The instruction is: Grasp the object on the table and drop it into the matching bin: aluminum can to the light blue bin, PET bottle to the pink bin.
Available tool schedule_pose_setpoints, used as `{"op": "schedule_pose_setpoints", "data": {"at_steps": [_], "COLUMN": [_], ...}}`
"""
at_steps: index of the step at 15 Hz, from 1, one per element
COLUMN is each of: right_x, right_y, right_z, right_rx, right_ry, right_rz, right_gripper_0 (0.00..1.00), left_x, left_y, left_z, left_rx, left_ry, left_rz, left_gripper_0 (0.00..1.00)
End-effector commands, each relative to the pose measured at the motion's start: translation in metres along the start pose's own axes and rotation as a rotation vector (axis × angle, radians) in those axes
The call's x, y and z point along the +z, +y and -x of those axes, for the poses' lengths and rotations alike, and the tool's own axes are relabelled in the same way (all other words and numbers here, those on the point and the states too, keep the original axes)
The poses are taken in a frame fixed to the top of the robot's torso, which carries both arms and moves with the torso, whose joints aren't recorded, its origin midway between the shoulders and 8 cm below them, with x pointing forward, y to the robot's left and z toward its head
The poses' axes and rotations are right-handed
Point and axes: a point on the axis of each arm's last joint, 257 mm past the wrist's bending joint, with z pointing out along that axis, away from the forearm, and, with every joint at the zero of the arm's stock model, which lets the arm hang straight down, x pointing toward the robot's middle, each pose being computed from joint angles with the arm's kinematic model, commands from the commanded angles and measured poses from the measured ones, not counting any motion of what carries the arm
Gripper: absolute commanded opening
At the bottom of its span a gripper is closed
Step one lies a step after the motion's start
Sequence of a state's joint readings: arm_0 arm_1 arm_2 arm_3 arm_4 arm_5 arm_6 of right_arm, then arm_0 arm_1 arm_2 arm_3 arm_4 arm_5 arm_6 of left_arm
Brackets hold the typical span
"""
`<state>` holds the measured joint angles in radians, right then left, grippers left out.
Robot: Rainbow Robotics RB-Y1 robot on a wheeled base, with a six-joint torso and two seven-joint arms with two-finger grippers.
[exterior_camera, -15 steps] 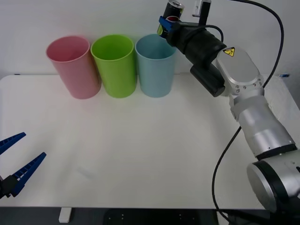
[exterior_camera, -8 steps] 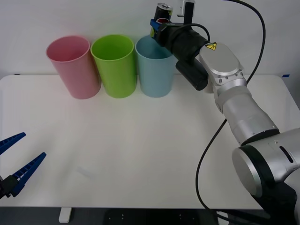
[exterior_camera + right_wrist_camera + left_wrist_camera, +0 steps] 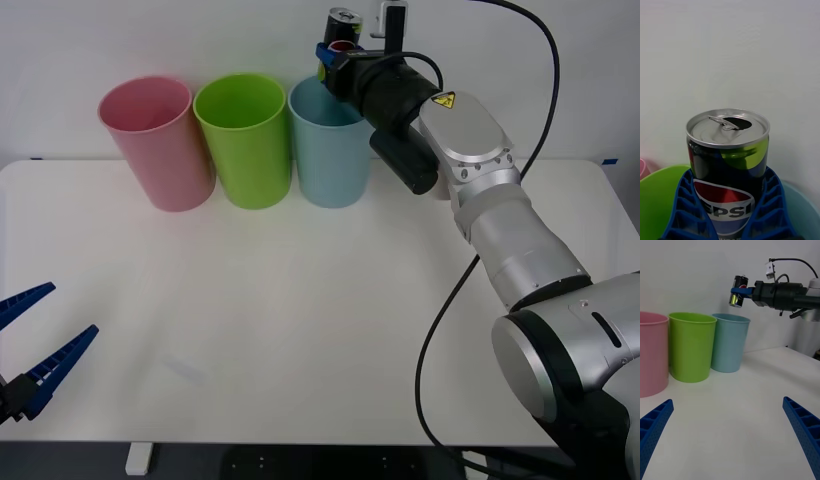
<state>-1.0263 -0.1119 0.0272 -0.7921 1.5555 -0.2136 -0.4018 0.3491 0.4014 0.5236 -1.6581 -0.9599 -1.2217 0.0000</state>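
My right gripper [image 3: 335,48] is shut on the aluminum can [image 3: 343,24], a small dark can with a silver top and red-white-blue label. It holds the can [image 3: 727,165] upright in the air above the light blue bin [image 3: 331,140], over the bin's rim. From the left wrist view the can [image 3: 739,291] hangs above the light blue bin [image 3: 729,342], between blue fingers [image 3: 740,290]. The pink bin [image 3: 158,142] stands at the far left of the row. My left gripper [image 3: 30,345] waits open at the table's near left edge.
A lime green bin [image 3: 246,140] stands between the pink and light blue bins at the back of the white table [image 3: 300,320]. A black cable [image 3: 470,300] loops down beside the right arm. A white wall rises behind the bins.
The right arm has carried the can slightly leftward, still above the light blue bin. The left gripper has stayed still.
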Motion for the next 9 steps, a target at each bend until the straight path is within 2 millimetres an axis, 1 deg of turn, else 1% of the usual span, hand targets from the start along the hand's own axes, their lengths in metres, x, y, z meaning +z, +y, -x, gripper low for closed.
{"op": "schedule_pose_setpoints", "data": {"at_steps": [1, 2, 9], "right_x": [-0.0001, -0.0004, -0.0008], "right_y": [-0.0050, -0.0050, -0.0050], "right_z": [0.0018, 0.0005, 0.0002], "right_rx": [-0.017, -0.026, -0.046], "right_ry": [-0.007, -0.005, -0.004], "right_rz": [-0.018, -0.018, -0.015], "right_gripper_0": [0.90, 1.00, 1.00], "left_x": [0.0000, 0.0000, 0.0000], "left_y": [0.0000, 0.0000, 0.0000], "left_z": [0.0000, 0.0000, 0.0000], "left_rx": [0.000, 0.000, 0.000], "left_ry": [0.000, 0.000, 0.000], "left_rz": [0.000, 0.000, 0.000], "left_gripper_0": [1.00, 1.00, 1.00]}}
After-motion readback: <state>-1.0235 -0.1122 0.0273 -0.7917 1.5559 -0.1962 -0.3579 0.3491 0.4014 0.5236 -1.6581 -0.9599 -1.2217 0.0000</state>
